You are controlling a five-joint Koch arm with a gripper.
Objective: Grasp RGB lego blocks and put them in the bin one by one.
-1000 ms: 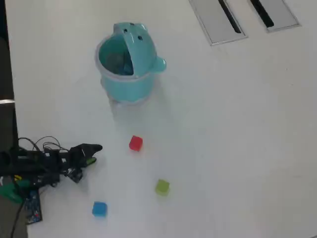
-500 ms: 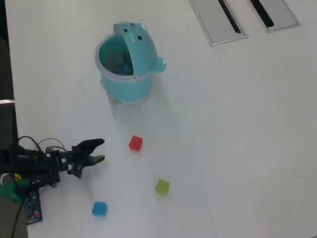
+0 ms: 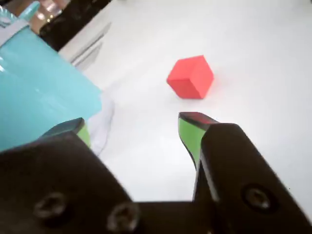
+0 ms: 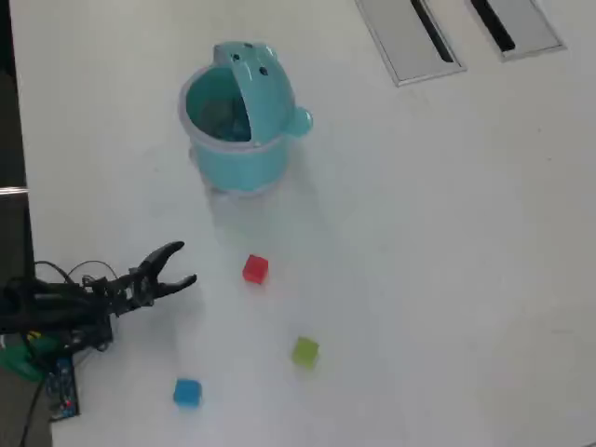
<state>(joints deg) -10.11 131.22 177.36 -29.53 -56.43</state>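
The gripper (image 4: 184, 264) is spread wide and holds nothing. The red block (image 4: 255, 269) sits on the white table (image 4: 447, 242), a little way in front of the bin (image 4: 244, 149) and near the gripper. The green block (image 4: 304, 351) and the blue block (image 4: 187, 392) lie farther from the bin. To do this step well, the arm should reach on until the red block sits right between the two fingers (image 3: 191, 134), then squeeze gently on its flat sides.

The overhead view looks straight down on the whole counter (image 4: 419, 279) from afar; the wrist view sits low behind the end effector (image 3: 134, 129), facing forward; both share the red block (image 3: 190, 76) and bin (image 4: 237, 121).
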